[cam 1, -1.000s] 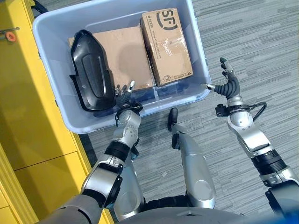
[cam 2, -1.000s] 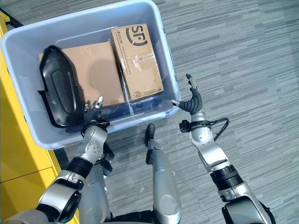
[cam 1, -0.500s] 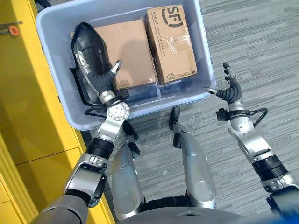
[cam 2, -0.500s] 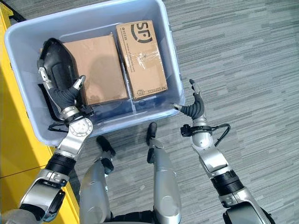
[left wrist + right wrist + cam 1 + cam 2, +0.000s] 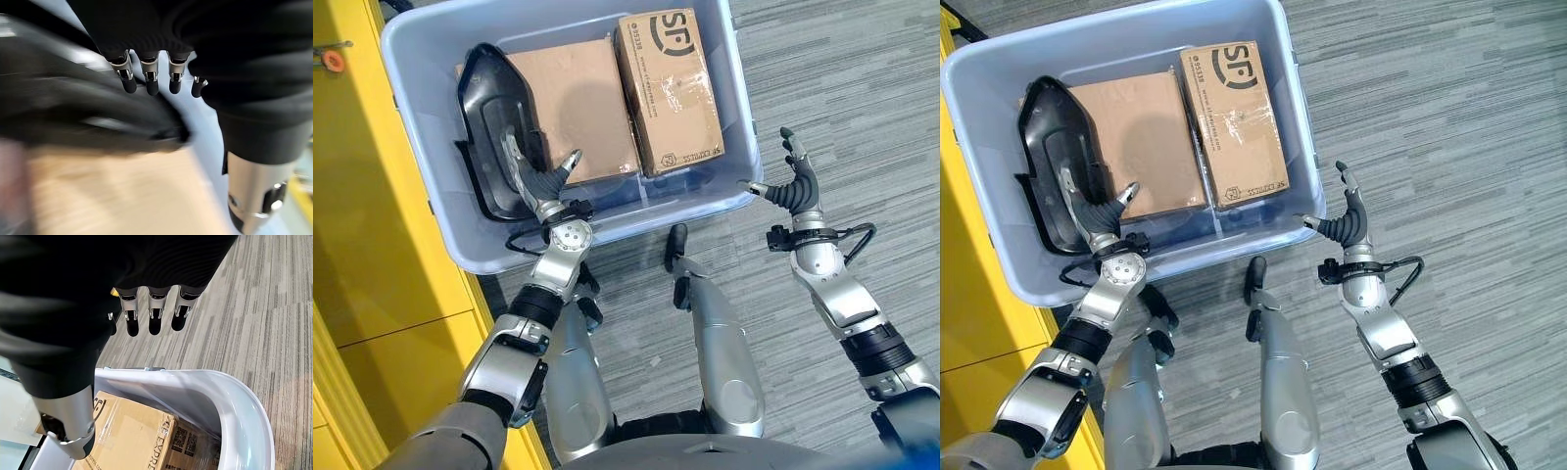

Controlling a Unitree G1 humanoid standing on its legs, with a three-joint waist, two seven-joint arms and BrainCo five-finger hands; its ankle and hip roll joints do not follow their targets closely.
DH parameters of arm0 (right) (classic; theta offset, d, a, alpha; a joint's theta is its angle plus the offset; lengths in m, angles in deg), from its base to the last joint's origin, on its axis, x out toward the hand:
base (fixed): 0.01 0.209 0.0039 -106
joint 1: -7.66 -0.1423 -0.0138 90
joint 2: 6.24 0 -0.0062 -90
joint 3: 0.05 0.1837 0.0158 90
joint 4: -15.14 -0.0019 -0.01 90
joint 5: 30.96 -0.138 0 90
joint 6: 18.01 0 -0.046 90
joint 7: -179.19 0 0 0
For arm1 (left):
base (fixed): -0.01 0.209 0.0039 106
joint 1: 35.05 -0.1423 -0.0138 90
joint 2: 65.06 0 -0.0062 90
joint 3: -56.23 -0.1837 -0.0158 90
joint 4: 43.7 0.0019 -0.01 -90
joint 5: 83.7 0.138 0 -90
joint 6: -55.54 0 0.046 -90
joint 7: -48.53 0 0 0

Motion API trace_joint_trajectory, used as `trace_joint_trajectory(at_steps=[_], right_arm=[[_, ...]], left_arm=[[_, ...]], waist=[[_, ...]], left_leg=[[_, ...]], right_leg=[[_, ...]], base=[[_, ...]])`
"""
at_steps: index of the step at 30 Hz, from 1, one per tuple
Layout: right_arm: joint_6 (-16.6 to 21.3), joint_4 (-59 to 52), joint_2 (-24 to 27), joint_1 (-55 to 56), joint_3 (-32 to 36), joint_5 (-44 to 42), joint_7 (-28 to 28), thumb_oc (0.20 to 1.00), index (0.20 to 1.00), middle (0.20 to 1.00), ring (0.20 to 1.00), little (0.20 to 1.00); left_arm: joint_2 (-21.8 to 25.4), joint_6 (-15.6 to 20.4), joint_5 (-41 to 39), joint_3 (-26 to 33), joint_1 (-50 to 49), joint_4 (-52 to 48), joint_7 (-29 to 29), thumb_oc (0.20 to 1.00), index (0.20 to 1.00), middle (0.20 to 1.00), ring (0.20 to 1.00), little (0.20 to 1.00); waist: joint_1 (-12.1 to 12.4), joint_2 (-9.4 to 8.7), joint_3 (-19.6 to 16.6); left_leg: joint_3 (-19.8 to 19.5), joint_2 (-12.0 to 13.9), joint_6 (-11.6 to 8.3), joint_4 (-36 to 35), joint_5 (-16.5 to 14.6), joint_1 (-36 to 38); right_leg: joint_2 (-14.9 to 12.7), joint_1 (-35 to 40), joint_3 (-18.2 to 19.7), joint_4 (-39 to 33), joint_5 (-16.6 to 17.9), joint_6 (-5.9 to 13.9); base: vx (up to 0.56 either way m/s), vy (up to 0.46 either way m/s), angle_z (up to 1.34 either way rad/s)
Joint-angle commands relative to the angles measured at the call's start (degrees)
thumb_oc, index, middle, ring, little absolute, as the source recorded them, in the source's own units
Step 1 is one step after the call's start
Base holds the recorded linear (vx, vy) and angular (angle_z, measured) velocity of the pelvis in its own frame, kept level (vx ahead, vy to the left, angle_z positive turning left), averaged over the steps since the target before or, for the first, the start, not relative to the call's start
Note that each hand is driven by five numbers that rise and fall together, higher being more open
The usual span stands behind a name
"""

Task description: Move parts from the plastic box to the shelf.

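Black part [image 5: 496,137] lying along the box's [image 5: 416,147] left side, beside two cartons [image 5: 579,108].
Left hand [image 5: 540,181] is reaching over it, fingers spread, gripping nothing; right hand [image 5: 795,184] is hovering outside the box, fingers apart.

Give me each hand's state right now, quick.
Left hand: open, over the black part in the plastic box.
Right hand: open, holding nothing.
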Motion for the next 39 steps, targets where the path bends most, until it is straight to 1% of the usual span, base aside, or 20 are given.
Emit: trace_joint_trajectory(at_steps=[1,2,3,5,7,8,10,12,13,14,15,16,17,18,22,27,31,35,37,39], right_arm=[[1.04,-3.17,0.84,-0.58,1.74,1.28,0.68,1.0,1.0,1.0,1.0,1.0],[1.02,-3.23,1.0,-0.58,1.74,1.31,0.76,1.0,1.0,1.0,1.0,1.0],[0.77,-3.24,0.91,-0.6,1.71,1.33,0.69,1.0,1.0,1.0,1.0,1.0],[1.13,-2.62,0.52,-0.66,1.41,0.27,-0.55,1.0,1.0,1.0,1.0,1.0],[0.49,-3.25,0.76,-0.95,1.37,-0.36,-0.32,1.0,1.0,1.0,1.0,1.0],[-0.27,-3.32,0.75,-1.54,1.05,-0.92,-0.15,1.0,1.0,1.0,1.0,1.0],[-1.35,-3.25,1.06,-2.29,0.49,-2.18,-0.03,1.0,1.0,1.0,1.0,1.0],[-0.97,-2.77,0.97,-2.87,0.09,-2.49,-0.07,1.0,1.0,1.0,1.0,1.0],[-1.13,-2.74,0.77,-3.1,0.02,-2.61,-0.04,1.0,1.0,1.0,1.0,1.0],[-1.33,-2.69,0.52,-3.35,-0.15,-2.78,-0.18,1.0,1.0,1.0,1.0,1.0],[-0.95,-2.44,-0.02,-3.41,-0.35,-3.11,-0.54,1.0,1.0,1.0,1.0,1.0],[-0.82,-2.42,-0.16,-3.26,-0.25,-3.19,-0.3,1.0,1.0,1.0,1.0,1.0],[-1.32,-2.63,-0.23,-3.3,-0.22,-3.23,0.42,1.0,1.0,1.0,1.0,1.0],[-1.53,-2.78,-0.23,-3.32,-0.29,-3.14,0.75,1.0,1.0,1.0,1.0,1.0],[-0.83,-3.24,0.4,-2.79,0.25,-3.13,2.63,1.0,1.0,1.0,1.0,1.0],[-1.19,-2.95,0.56,-3.15,-0.11,-2.39,3.85,1.0,1.0,1.0,1.0,1.0],[-0.82,-2.34,1.23,-3.03,-0.18,-2.54,4.41,1.0,1.0,1.0,1.0,1.0],[-0.3,-2.18,1.43,-2.81,-0.24,-2.84,4.4,1.0,1.0,1.0,1.0,1.0],[0.26,-2.05,1.41,-2.57,-0.33,-3.04,4.43,1.0,1.0,1.0,1.0,1.0],[0.45,-2.16,1.4,-2.1,-0.29,-3.1,4.4,1.0,1.0,1.0,1.0,1.0]], left_arm=[[0.72,1.88,-5.95,0.88,0.87,-1.38,1.11,1.0,1.0,1.0,1.0,1.0],[0.24,2.58,-8.41,1.55,1.03,-0.82,2.23,1.0,1.0,1.0,1.0,1.0],[-0.35,2.95,-9.34,2.51,1.21,-0.17,4.99,1.0,1.0,1.0,1.0,1.0],[0.23,0.92,-8.14,3.76,2.24,1.74,8.75,1.0,1.0,1.0,1.0,1.0],[0.95,-0.29,-12.09,4.64,2.91,3.37,8.9,1.0,1.0,1.0,1.0,1.0],[1.45,-2.42,-9.48,4.74,3.3,4.2,8.46,1.0,1.0,1.0,1.0,1.0],[1.81,-4.51,-12.79,3.75,5.57,6.17,4.5,1.0,1.0,1.0,1.0,1.0],[1.46,-3.0,-13.46,2.59,6.85,7.14,1.77,1.0,1.0,1.0,1.0,1.0],[1.06,-1.34,-14.32,2.26,7.11,7.0,0.14,1.0,1.0,1.0,1.0,1.0],[0.64,-0.32,-14.05,1.93,7.35,6.77,-1.74,1.0,1.0,1.0,1.0,1.0],[-0.56,0.41,-10.9,0.29,7.78,5.72,-5.38,1.0,1.0,1.0,1.0,1.0],[-1.03,0.51,-9.86,-0.73,7.92,5.1,-6.51,1.0,1.0,1.0,1.0,1.0],[-1.64,0.31,-8.68,-2.59,8.05,4.4,-10.46,1.0,1.0,1.0,1.0,1.0],[-2.02,-0.34,-7.5,-3.71,8.4,4.3,-12.94,1.0,1.0,1.0,1.0,1.0],[-2.22,-2.12,-4.3,-8.47,8.53,3.49,-17.49,1.0,1.0,1.0,1.0,1.0],[-1.92,-1.94,-2.18,-11.58,8.44,3.68,-20.67,1.0,1.0,1.0,1.0,1.0],[-1.65,-3.07,0.09,-13.6,8.11,3.72,-21.36,1.0,1.0,1.0,1.0,1.0],[-1.43,-3.57,1.04,-14.35,7.9,3.85,-19.51,1.0,1.0,1.0,1.0,1.0],[-1.11,-3.85,3.9,-14.56,7.98,3.86,-17.68,1.0,1.0,1.0,1.0,1.0],[-0.49,-3.89,7.68,-14.63,7.78,3.57,-13.61,1.0,1.0,1.0,1.0,1.0]], waist=[[0.21,-2.53,-2.04],[0.17,-2.58,-2.04],[0.09,-2.65,-2.04],[0.18,-3.35,-2.04],[0.05,-3.85,-2.04],[-0.06,-3.99,-2.04],[-0.54,-4.19,-2.04],[-0.91,-4.48,-2.04],[-1.04,-4.66,-2.04],[-1.15,-4.78,-2.04],[-1.42,-5.05,-2.04],[-1.6,-5.13,-2.04],[-1.95,-5.17,-2.04],[-2.21,-5.18,-2.04],[-2.99,-4.98,-2.04],[-3.71,-4.54,-2.04],[-3.99,-4.19,-2.04],[-4.12,-4.03,-2.04],[-4.08,-3.98,-2.04],[-3.93,-3.84,-2.04]], left_leg=[[-3.37,2.37,-5.27,7.01,-4.51,-4.04],[-3.4,2.38,-5.26,7.11,-4.57,-4.13],[-3.44,2.43,-5.27,7.24,-4.65,-4.21],[-3.69,2.71,-5.51,7.65,-4.73,-4.83],[-3.73,3.15,-5.73,8.27,-4.84,-5.27],[-3.58,3.3,-5.78,8.3,-4.76,-5.42],[-3.3,3.72,-5.81,8.33,-4.51,-5.77],[-3.07,3.9,-5.74,8.38,-4.54,-5.84],[-3.01,3.96,-5.7,8.55,-4.67,-5.86],[-2.91,3.98,-5.62,8.68,-4.78,-5.85],[-2.59,4.18,-5.51,8.92,-4.89,-5.78],[-2.45,4.23,-5.46,8.99,-4.9,-5.81],[-2.08,4.21,-5.39,8.86,-4.9,-5.47],[-1.8,4.24,-5.34,8.73,-4.87,-5.16],[-0.87,4.18,-5.23,8.2,-4.65,-4.32],[0.26,4.09,-5.09,7.91,-4.71,-3.27],[0.69,4.2,-5.2,7.93,-4.53,-3.05],[0.92,4.08,-5.2,7.65,-4.47,-2.6],[0.95,4.08,-5.22,7.63,-4.49,-2.34],[0.86,3.93,-5.25,7.61,-4.48,-2.1]], right_leg=[[-2.55,-0.41,-0.51,3.17,-4.97,7.9],[-2.51,-0.5,-0.51,3.34,-5.09,7.89],[-2.45,-0.59,-0.51,3.53,-5.19,7.91],[-2.4,-0.79,-0.88,3.57,-5.1,7.99],[-2.39,-1.05,-1.11,3.66,-5.01,7.96],[-2.3,-1.22,-1.13,3.7,-4.98,7.9],[-2.29,-1.82,-1.06,4.08,-4.88,7.73],[-2.2,-2.09,-1.0,4.38,-4.84,7.64],[-2.12,-2.13,-0.99,4.48,-4.86,7.63],[-2.02,-2.1,-0.96,4.55,-4.89,7.6],[-1.84,-1.99,-0.96,4.54,-4.82,7.53],[-1.74,-1.96,-0.94,4.44,-4.72,7.5],[-1.5,-1.78,-0.73,4.22,-4.6,7.55],[-1.41,-1.63,-0.62,4.08,-4.55,7.52],[-1.05,-1.24,-0.24,3.36,-4.09,7.45],[-0.82,-0.69,0.38,2.92,-4.26,7.39],[-0.83,-0.64,0.63,2.78,-4.2,7.28],[-0.74,-0.37,0.77,2.65,-4.25,7.33],[-0.84,-0.17,0.74,2.64,-4.31,7.35],[-0.86,0.11,0.73,2.6,-4.35,7.32]], base=[[0.0,0.0,0.0],[0.0,0.0,0.0],[0.01,-0.031,0.0],[0.01,-0.106,-0.02],[0.01,-0.086,0.01],[0.0,-0.03,0.04],[0.0,0.0,0.0],[0.0,-0.016,0.0],[0.0,-0.035,0.01],[0.0,-0.05,0.01],[0.0,-0.042,0.01],[0.0,0.0,0.0],[0.0,0.0,0.0],[0.0,0.0,0.0],[0.0,0.0,0.0],[0.0,0.033,-0.15],[-0.01,0.013,-0.17],[0.0,0.0,0.0],[0.0,-0.005,0.02],[0.0,-0.014,-0.02]])
